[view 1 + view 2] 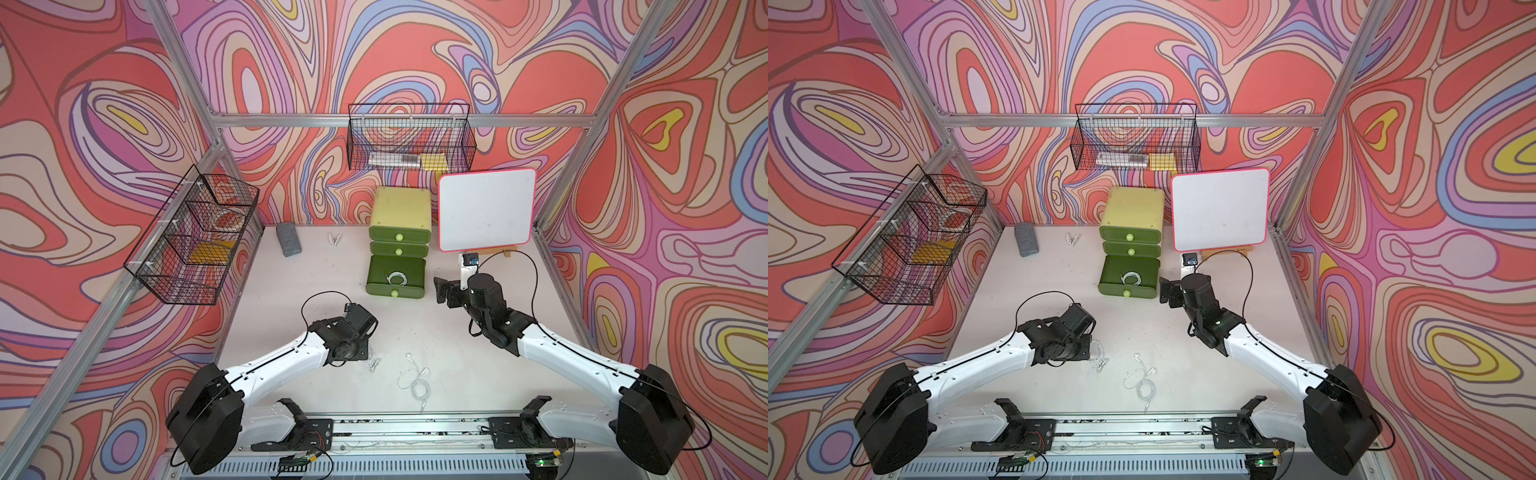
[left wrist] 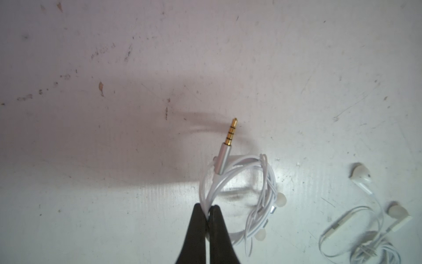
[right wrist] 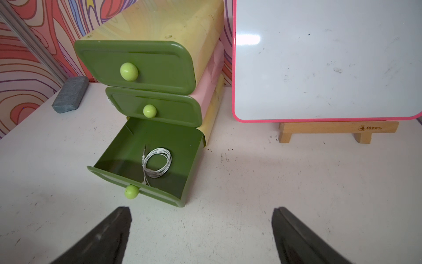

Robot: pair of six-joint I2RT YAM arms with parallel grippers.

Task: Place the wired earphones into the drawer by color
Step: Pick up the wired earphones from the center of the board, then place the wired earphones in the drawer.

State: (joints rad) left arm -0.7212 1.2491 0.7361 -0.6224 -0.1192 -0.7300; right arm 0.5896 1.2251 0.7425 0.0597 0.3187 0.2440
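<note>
1. Step in hand: pickup of a white set. The left gripper (image 2: 208,209) is clenched on a few cable strands at the edge of a coiled white earphone set (image 2: 221,161), near-centre on the table (image 1: 270,299). Can't tell if it's off the surface yet.
2. Next, my read: lift clear, carry to the open bottom drawer (image 3: 191,155) of the yellow-green cabinet (image 1: 401,208), and release beside the white coil (image 3: 169,160) lying in it. It's an edge pinch, so the rest will dangle and needs height over the drawer front.
3. A loose white set (image 1: 415,380) lies just beside it, not yet sorted.
4. Left arm (image 1: 282,361): reaching forward low, wrist pitched down. Fingers are hidden under it in both top views.
5. Right gripper (image 3: 202,212): jaws wide, empty, above the table near the open drawer, facing the cabinet. Top drawer (image 3: 159,66) and middle drawer (image 3: 173,109) are closed.
</note>
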